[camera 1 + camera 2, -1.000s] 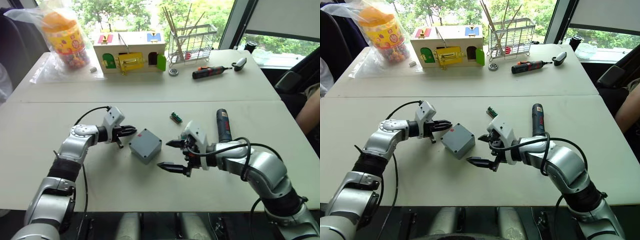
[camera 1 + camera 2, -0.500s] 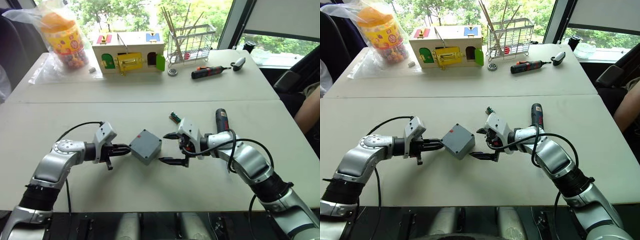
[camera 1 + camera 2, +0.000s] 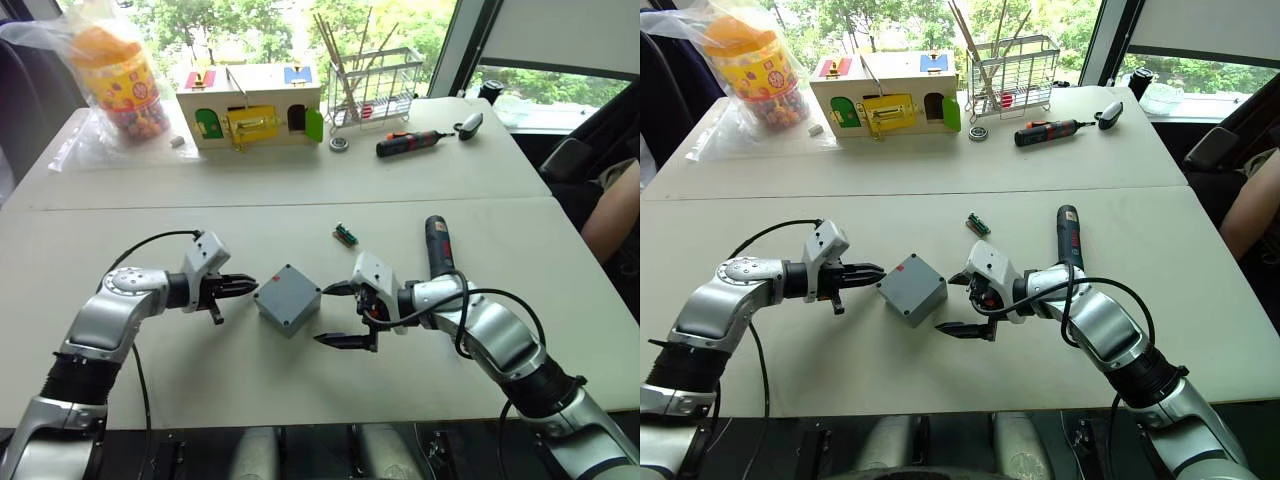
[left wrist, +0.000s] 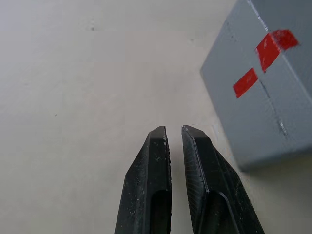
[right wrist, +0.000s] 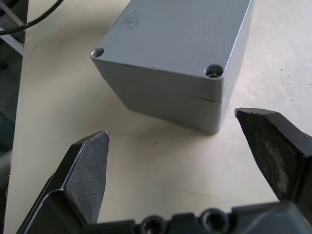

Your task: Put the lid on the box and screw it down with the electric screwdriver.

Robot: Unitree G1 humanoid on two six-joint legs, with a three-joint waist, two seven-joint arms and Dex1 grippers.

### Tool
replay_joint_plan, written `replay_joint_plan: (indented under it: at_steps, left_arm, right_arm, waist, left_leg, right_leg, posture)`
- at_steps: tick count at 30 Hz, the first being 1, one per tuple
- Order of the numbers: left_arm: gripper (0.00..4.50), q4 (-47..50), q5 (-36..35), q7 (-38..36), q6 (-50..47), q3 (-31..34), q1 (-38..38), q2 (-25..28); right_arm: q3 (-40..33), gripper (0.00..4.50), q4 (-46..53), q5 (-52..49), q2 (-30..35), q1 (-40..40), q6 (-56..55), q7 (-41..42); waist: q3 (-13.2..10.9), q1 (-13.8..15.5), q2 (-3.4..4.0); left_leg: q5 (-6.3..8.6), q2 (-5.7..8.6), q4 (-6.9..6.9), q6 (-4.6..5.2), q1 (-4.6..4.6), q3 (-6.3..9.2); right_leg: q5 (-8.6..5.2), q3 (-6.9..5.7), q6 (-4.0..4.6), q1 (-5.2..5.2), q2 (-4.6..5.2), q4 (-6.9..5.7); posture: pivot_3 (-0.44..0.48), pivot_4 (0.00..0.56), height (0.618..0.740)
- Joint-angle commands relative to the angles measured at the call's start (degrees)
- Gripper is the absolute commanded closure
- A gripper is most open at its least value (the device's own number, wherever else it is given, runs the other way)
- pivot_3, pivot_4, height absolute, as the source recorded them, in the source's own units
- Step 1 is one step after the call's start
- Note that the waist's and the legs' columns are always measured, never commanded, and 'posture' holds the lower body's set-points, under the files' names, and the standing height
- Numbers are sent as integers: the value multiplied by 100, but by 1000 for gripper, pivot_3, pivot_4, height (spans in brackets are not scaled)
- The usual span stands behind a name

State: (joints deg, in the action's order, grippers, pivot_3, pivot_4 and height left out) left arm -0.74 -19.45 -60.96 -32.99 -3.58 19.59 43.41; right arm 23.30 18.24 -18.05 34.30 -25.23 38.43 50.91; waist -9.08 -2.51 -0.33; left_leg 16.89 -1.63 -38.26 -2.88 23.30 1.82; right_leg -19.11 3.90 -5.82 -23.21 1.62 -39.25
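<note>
Two grippers flank the box on the table: left gripper nearly closed, empty; right gripper wide open, empty.

The box is showing plain grey with two red tape marks. The electric screwdriver beside it is showing black with a red band. Both end effectors are showing black fingers against the cream bench.

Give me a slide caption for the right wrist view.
Open right gripper facing the lidded grey box on the table.
</note>
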Motion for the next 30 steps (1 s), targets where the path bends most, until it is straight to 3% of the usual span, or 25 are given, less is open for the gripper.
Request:
replay_joint_plan:
  at_steps: [1,5,10,17,24,30]
  left_arm:
    - [4054,492,-263,-377,-99,22,-214,173]
    - [4054,784,-344,-299,-224,-139,-320,-39]
    - [4054,453,-170,138,-110,-169,-15,-551]
    - [4054,12,53,256,211,-231,296,-777]
    - [4054,-25,85,243,264,-243,348,-856]
    - [4054,-186,212,244,339,87,280,-397]
  right_arm:
    - [-142,54,14,109,-59,-82,-145,-40]
    - [-103,54,-74,203,-161,-143,-190,-59]
    - [-103,54,126,138,-198,-75,-59,0]
    - [-193,54,354,71,-221,37,161,-41]
    - [-201,54,517,120,-212,111,411,-212]
    - [-257,54,532,172,-165,153,467,-324]
  waist:
    - [0,3,0]
    - [0,57,0]
    - [0,108,-1]
    - [1,147,-1]
    - [1,137,-1]
    - [1,129,-1]
  left_leg:
    - [0,-1,0,0,0,-1]
    - [0,0,-3,0,2,-1]
    - [0,2,-8,0,1,-1]
    - [0,9,-9,0,1,-1]
    - [0,7,-9,0,1,-1]
    - [0,8,-9,0,1,-1]
  right_leg:
    - [0,0,0,0,3,1]
    - [0,0,0,4,8,2]
    - [0,0,0,6,8,0]
    - [0,0,0,4,4,-2]
    - [0,0,0,2,2,-3]
    - [0,0,0,3,3,-3]
  posture:
    - [0,150,736]
    - [0,150,736]
    - [0,150,736]
    - [0,150,736]
    - [0,150,736]
    - [0,150,736]
